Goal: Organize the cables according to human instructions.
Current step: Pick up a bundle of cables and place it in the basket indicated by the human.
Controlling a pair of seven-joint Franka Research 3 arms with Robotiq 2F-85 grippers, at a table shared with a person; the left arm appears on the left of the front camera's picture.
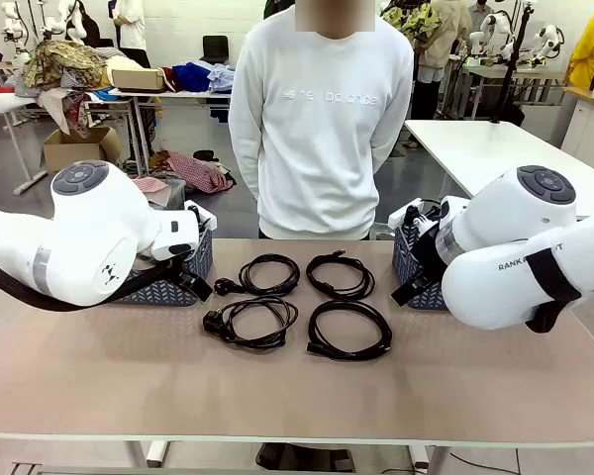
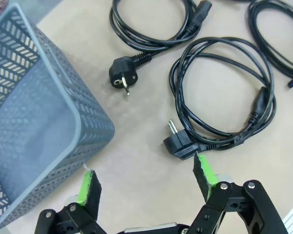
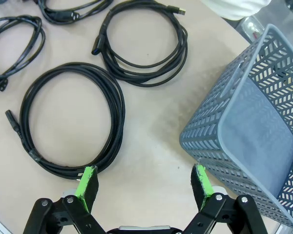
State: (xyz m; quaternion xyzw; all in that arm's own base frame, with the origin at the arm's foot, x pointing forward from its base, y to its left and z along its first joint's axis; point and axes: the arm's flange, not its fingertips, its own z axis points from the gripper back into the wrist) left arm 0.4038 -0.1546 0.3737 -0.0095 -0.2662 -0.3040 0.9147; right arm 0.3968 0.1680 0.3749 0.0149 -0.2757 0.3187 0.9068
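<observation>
Cables: your four black coils (image 1: 259, 339) lie two by two in the middle of the table (image 1: 277, 396), between the two baskets and clear of both claws.
Left claw (image 2: 145, 170): spread wide and empty above bare table. The plugged coil (image 2: 261, 100) sits at 1 o'clock from it, the left basket (image 2: 34, 112) at 10 o'clock (its mesh wall is close to one pad).
Right claw (image 3: 143, 171): also spread wide and empty. The large coil (image 3: 116, 112) is at 11 o'clock, the right basket (image 3: 254, 117) at 2 o'clock.
Person (image 1: 320, 119): stands at your 12 o'clock, across the table.
</observation>
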